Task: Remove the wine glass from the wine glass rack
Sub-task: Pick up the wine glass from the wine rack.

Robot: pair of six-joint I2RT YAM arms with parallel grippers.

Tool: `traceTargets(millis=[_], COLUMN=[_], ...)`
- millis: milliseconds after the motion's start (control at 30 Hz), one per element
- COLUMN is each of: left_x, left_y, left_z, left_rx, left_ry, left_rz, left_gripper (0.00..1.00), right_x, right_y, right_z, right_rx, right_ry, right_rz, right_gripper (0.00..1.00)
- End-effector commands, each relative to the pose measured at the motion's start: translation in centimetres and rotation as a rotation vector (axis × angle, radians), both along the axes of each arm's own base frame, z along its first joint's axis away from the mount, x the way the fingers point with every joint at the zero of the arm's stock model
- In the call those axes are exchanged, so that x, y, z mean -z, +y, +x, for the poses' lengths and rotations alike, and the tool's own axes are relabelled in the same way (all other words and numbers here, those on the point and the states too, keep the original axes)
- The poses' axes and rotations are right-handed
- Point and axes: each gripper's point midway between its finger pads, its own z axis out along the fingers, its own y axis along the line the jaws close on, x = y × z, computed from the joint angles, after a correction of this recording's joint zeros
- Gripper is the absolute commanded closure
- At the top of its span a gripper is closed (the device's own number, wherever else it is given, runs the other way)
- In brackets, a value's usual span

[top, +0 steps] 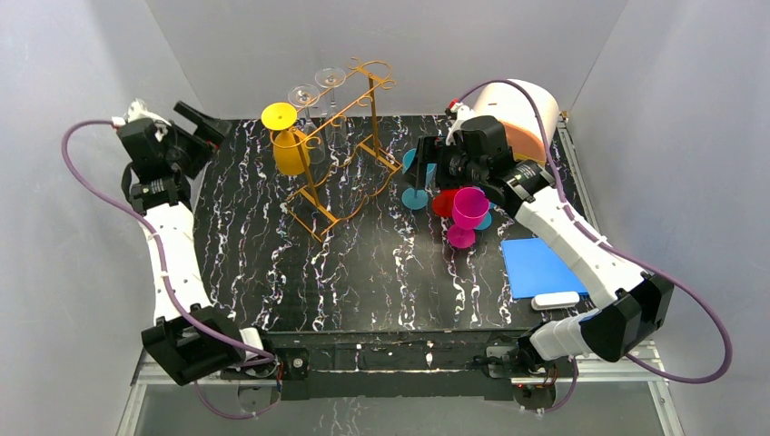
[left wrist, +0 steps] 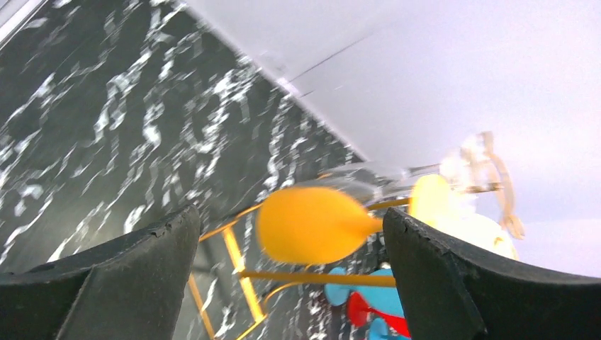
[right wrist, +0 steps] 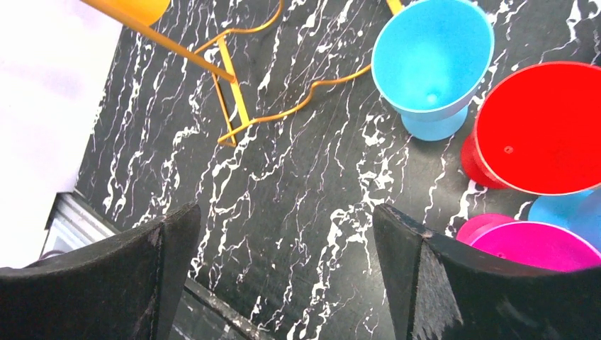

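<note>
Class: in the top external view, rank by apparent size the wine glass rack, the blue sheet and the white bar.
Largest: wine glass rack.
Then blue sheet.
Smallest: white bar.
None look alike.

White walls (top: 272,45), black marbled table (top: 363,272)

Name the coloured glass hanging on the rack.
The yellow glass, inverted on the gold rack; the blue, red and magenta ones stand on the table.

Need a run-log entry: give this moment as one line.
left gripper: open, facing yellow wine glass | yellow wine glass: on wine glass rack | right gripper: open, above table
</note>
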Motion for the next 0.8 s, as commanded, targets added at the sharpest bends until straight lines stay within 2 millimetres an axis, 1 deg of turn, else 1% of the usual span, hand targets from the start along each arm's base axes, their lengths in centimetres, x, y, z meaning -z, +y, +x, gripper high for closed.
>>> traceTargets(millis=[0,67,100,133,200,267,300,367,400,500,633,700,767], left_x=[-6.9,-8.1,-8.7,-9.3,-10.2,-10.8,-10.9,-10.4,-9.7,-8.0,-5.2,-4.3,-4.1], left_y=[-2.3,-3.4,-4.3,-4.5,-4.9,-5.8,-6.4,-6.8,-6.8,-7.1,-8.3,-9.1,-9.9], left_z=[2.1,3.2,3.3,3.6,3.6,3.4,3.3,3.6,3.6,3.5,3.6,3.5,3.6], left_rx=[0.168,0.258,0.310,0.329,0.366,0.446,0.496,0.557,0.563,0.573,0.623,0.648,0.670], left_ry=[-0.210,-0.265,-0.292,-0.328,-0.385,-0.409,-0.405,-0.374,-0.344,-0.280,-0.182,-0.144,-0.127], left_rz=[-0.073,-0.137,-0.183,-0.191,-0.175,-0.177,-0.187,-0.205,-0.205,-0.182,-0.162,-0.150,-0.140], left_gripper=[0.02,0.02,0.02,0.02,0.02,0.02,0.05,0.16,0.20,0.23,0.29,0.32,0.35], right_x=[-1.2,-1.2,-1.2,-1.1,-1.0,-1.0,-1.0,-1.0,-1.0,-1.0,-1.2,-1.3,-1.3], right_y=[-1.0,-0.9,-0.9,-0.8,-0.8,-0.7,-0.7,-0.6,-0.4,-0.2,0.0,0.0,0.0], right_z=[0.9,0.9,0.9,0.9,0.9,0.9,0.9,0.8,0.8,0.8,1.0,1.1,1.1], right_rx=[0.062,0.064,0.062,0.060,0.058,0.055,0.053,0.044,0.038,0.028,0.022,0.020,0.020], right_ry=[-0.068,-0.062,-0.060,-0.057,-0.053,-0.052,-0.051,-0.049,-0.048,-0.047,-0.050,-0.050,-0.050], right_rz=[0.008,0.012,0.013,0.015,0.014,0.014,0.016,0.021,0.024,0.024,0.021,0.021,0.024], right_gripper=[0.01,0.01,0.01,0.01,0.01,0.01,0.01,0.01,0.01,0.01,0.01,0.01,0.01])
